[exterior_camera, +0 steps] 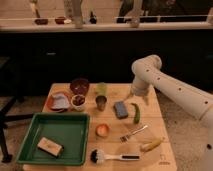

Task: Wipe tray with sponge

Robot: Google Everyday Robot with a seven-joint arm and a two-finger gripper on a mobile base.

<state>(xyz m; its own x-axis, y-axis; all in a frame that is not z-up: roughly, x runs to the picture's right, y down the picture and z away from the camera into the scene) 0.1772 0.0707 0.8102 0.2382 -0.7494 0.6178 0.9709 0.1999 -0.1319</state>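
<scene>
Gripper [140, 98]: fingers spread and empty, at 1 o'clock from the sponge, likely lining up a grasp.
Sponge [120, 109]: flat on the table, free.
Tray [65, 129]: 8 o'clock from the sponge, awaiting wiping.

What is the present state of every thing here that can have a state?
gripper: open, empty, above the table, behind and right of the sponge, apart from it.
sponge: flat on the table, outside the tray.
tray: on the table, holds a tan block.
brush: lying on its side.
fork: lying flat.
metal cup: upright.
</scene>
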